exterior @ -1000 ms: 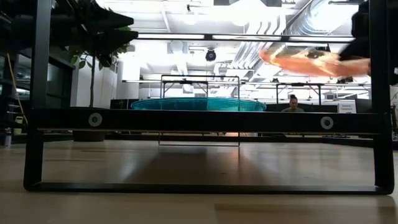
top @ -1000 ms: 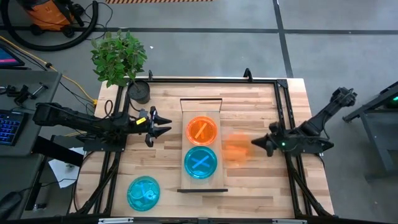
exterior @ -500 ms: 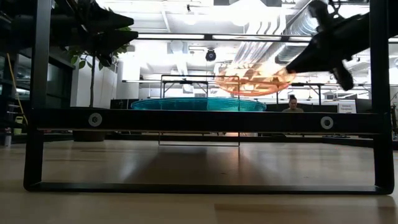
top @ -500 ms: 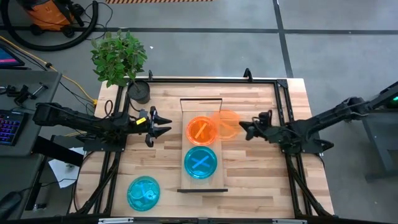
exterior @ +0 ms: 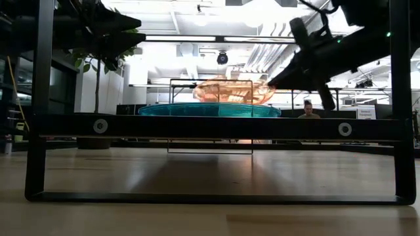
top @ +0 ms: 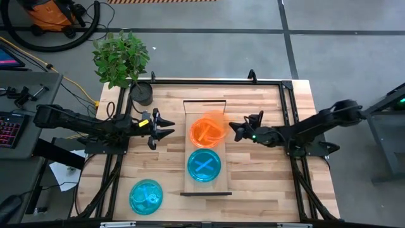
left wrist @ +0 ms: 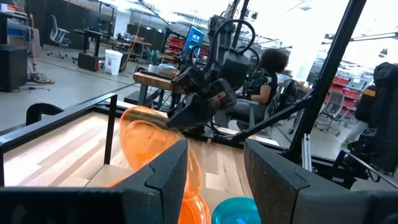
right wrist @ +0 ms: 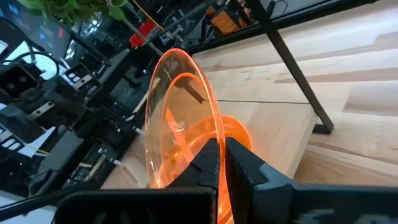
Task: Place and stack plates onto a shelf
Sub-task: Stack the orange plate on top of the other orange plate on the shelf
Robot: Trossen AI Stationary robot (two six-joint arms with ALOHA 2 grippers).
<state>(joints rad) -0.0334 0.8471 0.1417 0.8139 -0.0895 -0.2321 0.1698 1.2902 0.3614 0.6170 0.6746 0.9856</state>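
Robotics lab or workshop showing here. Grey concrete floor (top: 209,54) lying around the butcher-block table (top: 253,183), exposed ceiling ducts (exterior: 289,39) running overhead. Person (left wrist: 264,78) sitting among workbenches behind.

In the high view, the translucent orange plastic plate held by the right gripper (top: 233,128) was a faint blur (top: 214,122) over the orange plate lying on the long light-wood shelf (top: 204,107), so their edges could not be told apart. The low view hid the shelf's top behind a dark metal bar (exterior: 216,126); the rim of a cyan-blue plate (exterior: 209,110) and the held orange plate showed above it. In the right wrist view, the held plate's lower edge was cut off between the dark fingers (right wrist: 211,155). The left gripper (left wrist: 214,165) showed whole in the high view.
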